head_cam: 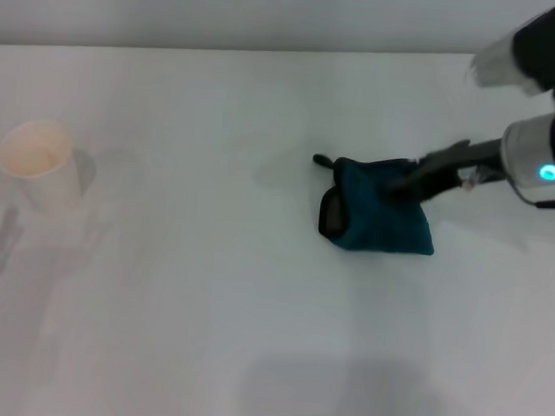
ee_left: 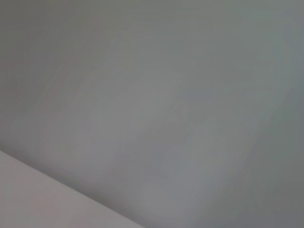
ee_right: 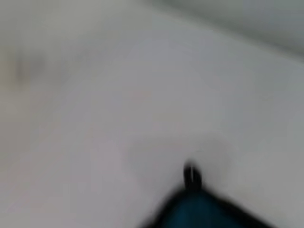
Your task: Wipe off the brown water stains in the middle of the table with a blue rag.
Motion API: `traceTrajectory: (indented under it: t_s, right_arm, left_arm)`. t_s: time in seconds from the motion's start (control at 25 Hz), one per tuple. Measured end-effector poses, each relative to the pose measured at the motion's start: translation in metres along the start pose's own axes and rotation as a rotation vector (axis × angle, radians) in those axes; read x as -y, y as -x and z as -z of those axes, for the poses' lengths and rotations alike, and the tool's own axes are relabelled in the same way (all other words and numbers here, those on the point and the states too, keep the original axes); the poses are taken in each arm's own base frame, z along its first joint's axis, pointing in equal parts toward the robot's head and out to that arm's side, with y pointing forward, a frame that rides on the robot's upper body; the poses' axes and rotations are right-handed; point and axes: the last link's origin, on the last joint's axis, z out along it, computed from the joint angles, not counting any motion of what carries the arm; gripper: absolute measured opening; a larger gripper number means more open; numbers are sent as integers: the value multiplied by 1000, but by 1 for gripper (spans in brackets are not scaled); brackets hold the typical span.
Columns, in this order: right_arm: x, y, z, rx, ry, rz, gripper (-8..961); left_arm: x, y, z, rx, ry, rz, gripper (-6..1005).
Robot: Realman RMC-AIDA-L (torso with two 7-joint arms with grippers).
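The right claw (head_cam: 406, 183) opens above the blue rag (head_cam: 380, 219), which lies on the white bench (head_cam: 205, 307) just under it. A paper cup (head_cam: 35, 160) stands well apart, far to the claw's left side. The left claw is not seen.

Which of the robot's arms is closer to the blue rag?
The right. Its right gripper reaches in from the right side and moves just above the blue rag in the middle of the table. The left arm does not show in the head view at all.
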Motion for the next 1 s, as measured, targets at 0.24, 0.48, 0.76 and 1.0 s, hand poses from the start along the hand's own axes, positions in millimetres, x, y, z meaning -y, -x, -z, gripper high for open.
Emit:
traceTrajectory:
  t_s: [0.24, 0.48, 0.76, 1.0]
  right_arm:
    - [12, 6, 23, 282, 166, -307, 621]
    - [33, -13, 63, 798, 370, -576, 730]
    - [55, -65, 86, 1150, 88, -542, 836]
    - [45, -90, 70, 1162, -373, -109, 832]
  left_arm:
    - [0, 0, 1, 0, -3, 0, 882]
    - [0, 0, 1, 2, -2, 0, 881]
    - [1, 0, 1, 2, -4, 1, 880]
    - [1, 1, 1, 3, -7, 1, 880]
